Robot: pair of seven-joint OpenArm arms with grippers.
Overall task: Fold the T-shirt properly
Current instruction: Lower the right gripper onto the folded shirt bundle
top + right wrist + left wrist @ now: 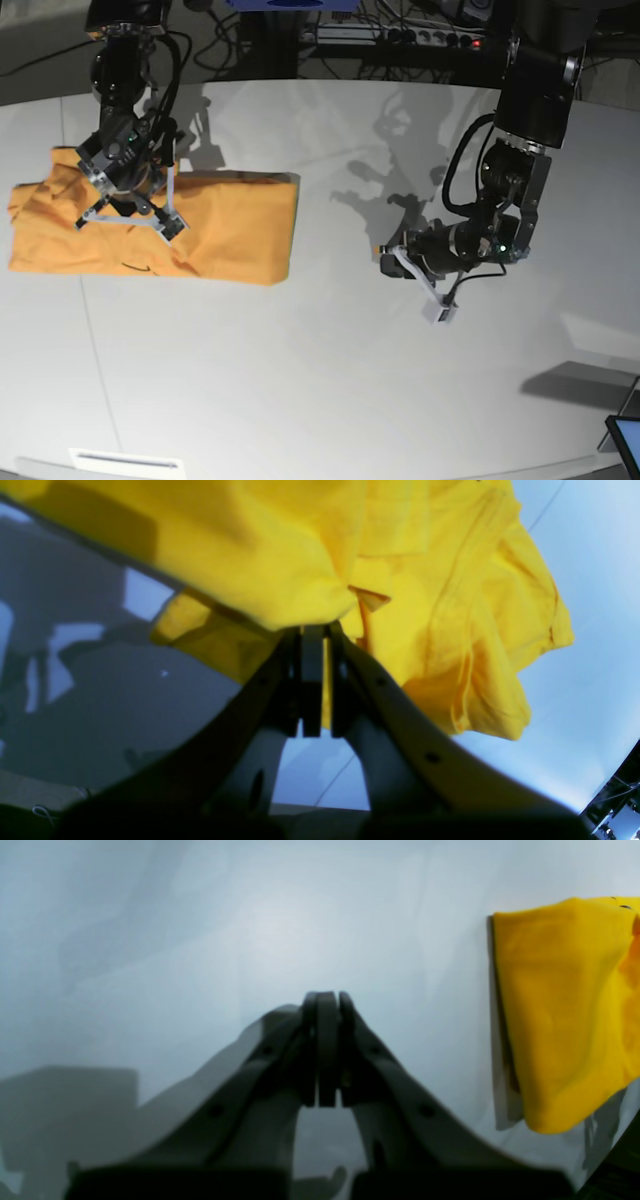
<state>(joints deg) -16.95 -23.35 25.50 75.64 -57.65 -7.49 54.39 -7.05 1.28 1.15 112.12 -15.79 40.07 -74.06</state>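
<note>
A: Base view: the T-shirt lies on the white desk at that view's left, gathered into a broad band with one straight folded edge toward the middle; the right end effector sits over its bunched end; where is the grip?

B: Right wrist view: the right end effector is clenched on a thin pinch of the T-shirt, a strip of yellow cloth showing between the closed jaws; the rest hangs in loose folds beyond them.

A: And the other arm?

B: Left wrist view: the left end effector is clenched on nothing, over bare desk, well apart from the T-shirt at the picture's right edge.

A: How is the step done well?

B: By my judgement: carry the pinched layer over flat and level, so that it lands square on the layer beneath; keep the cloth taut enough that the bunched end spreads rather than rolls; release only once the edges line up.

A: What cannot be read?

B: How many layers the jaws hold; the neck tag and sleeves, lost among the folds; the cloth's far end in the left wrist view, cut by the frame.
</note>
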